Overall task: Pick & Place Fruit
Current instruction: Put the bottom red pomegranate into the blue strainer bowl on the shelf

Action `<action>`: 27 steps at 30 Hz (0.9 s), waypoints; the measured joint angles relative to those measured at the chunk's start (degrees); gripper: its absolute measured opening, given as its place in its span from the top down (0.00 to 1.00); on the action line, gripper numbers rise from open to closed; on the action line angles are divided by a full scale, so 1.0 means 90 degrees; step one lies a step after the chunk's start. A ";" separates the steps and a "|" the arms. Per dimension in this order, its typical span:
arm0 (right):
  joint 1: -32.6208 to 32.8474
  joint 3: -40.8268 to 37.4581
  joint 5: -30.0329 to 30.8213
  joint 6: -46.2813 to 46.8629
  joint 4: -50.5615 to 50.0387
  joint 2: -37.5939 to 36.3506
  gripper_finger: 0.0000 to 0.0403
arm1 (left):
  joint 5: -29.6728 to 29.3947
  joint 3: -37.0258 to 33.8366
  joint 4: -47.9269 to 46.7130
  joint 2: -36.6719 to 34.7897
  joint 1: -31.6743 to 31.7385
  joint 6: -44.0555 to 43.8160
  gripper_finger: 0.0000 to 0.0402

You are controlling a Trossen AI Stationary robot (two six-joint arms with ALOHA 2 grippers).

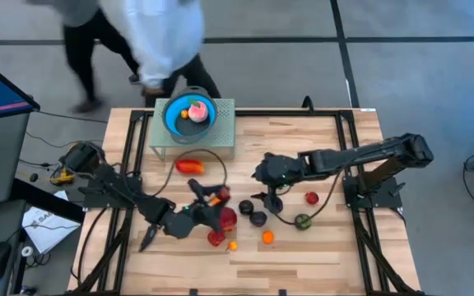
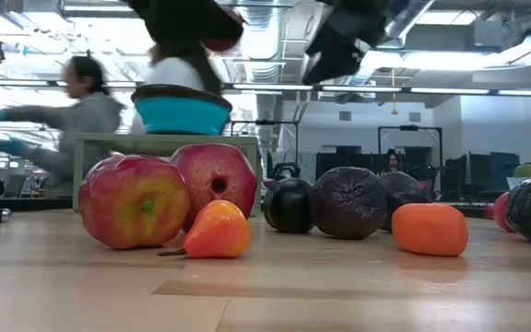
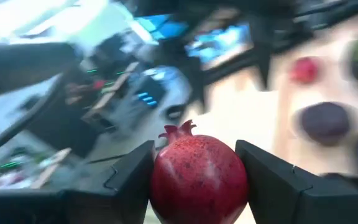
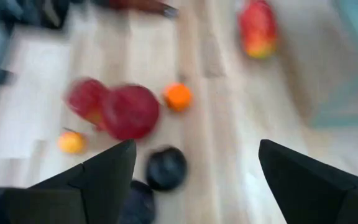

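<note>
Pomegranate (image 3: pixel 199 177) sits clamped in the left gripper (image 3: pixel 197 180), lifted mid-table, at six o'clock from the blue bowl (image 1: pixel 190 117). Carry it level, releasing over the bowl. Right gripper (image 4: pixel 194 168), spread empty, hovers at three o'clock.

Your left arm: extended high over the table's left-centre, left gripper (image 3: pixel 197 180) closed on a pomegranate (image 3: pixel 199 177), both fingers pressing its sides. Your right arm: reaching in from the right, right gripper (image 4: pixel 194 165) spread wide, holding nothing.
</note>
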 joint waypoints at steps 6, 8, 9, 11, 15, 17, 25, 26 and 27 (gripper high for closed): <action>0.0615 -0.0911 0.1358 0.0361 0.0995 -0.0321 0.19 | -0.0457 0.0005 0.0030 -0.1741 0.0616 0.0254 0.47; 0.0743 -0.1192 0.1396 0.0413 0.1574 -0.0321 0.20 | -0.0460 0.0005 0.0007 -0.2340 0.1066 0.0623 0.47; 0.0789 -0.1299 0.1401 0.0417 0.1849 -0.0321 0.21 | -0.0461 0.0012 -0.0005 -0.2593 0.1352 0.0872 0.47; 0.0868 -0.1419 0.1402 0.0419 0.2283 -0.0251 0.21 | -0.0466 0.0012 -0.0084 -0.2982 0.1938 0.1223 0.47; 0.0947 -0.1474 0.1384 0.0415 0.2650 -0.0136 0.22 | -0.0223 0.0011 -0.0793 -0.3357 0.3148 0.1063 0.47; 0.0940 -0.1474 0.1386 0.0413 0.2769 -0.0141 0.22 | 0.0191 0.0012 -0.1315 -0.3384 0.3655 0.0521 0.47; 0.0974 -0.1474 0.1377 0.0270 0.2996 -0.0163 0.22 | 0.1750 0.0002 -0.3592 -0.3183 0.5504 -0.2025 0.47; 0.0986 -0.1474 0.1375 0.0264 0.2985 -0.0161 0.22 | 0.1917 0.0002 -0.3790 -0.3183 0.5679 -0.2267 0.47; 0.1003 -0.1474 0.1370 0.0253 0.2985 -0.0160 0.22 | 0.2119 0.0002 -0.3936 -0.3183 0.5846 -0.2524 0.47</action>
